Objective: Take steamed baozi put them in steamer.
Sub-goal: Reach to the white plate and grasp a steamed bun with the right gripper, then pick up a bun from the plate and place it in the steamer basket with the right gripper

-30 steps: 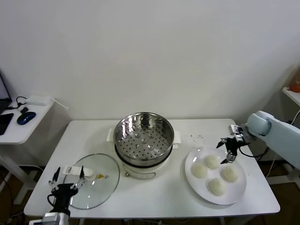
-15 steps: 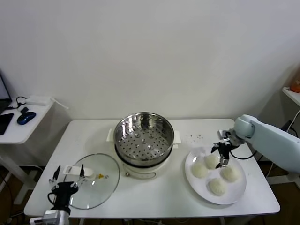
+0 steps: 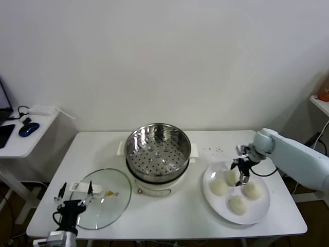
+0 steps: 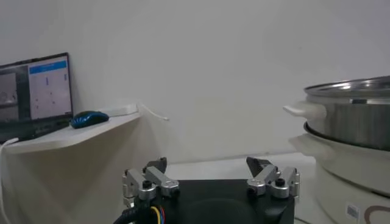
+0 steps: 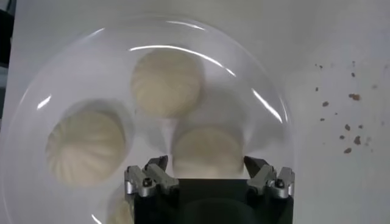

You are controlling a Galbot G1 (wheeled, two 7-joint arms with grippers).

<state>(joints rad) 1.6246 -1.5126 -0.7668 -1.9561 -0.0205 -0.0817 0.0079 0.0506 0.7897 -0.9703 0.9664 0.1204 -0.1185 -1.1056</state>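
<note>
Care matters here: the right gripper [image 3: 241, 171], spread wide above the round off-white steamed baozi [image 3: 232, 177] on the flat white plate [image 3: 259, 211], should straddle the bun centred and squeeze softly before carrying it to the shiny steel steamer [image 3: 157, 150], while the left gripper [image 3: 75, 196], also spread, waits by the glass lid [image 3: 102, 201].

The pale blue-grey right arm reaches in from the right side, bent at the wrist so that its black right gripper [image 3: 240, 173] points straight down over the rear part of the flat white plate [image 3: 262, 211]. Its two metal-tipped fingers [image 5: 148, 177] stand spread wide apart with a bun between them. The black left gripper [image 3: 75, 197] sits low at the front left, far from the plate, pointing upward and away from the robot, its fingers [image 4: 149, 181] likewise parted but empty.
</note>
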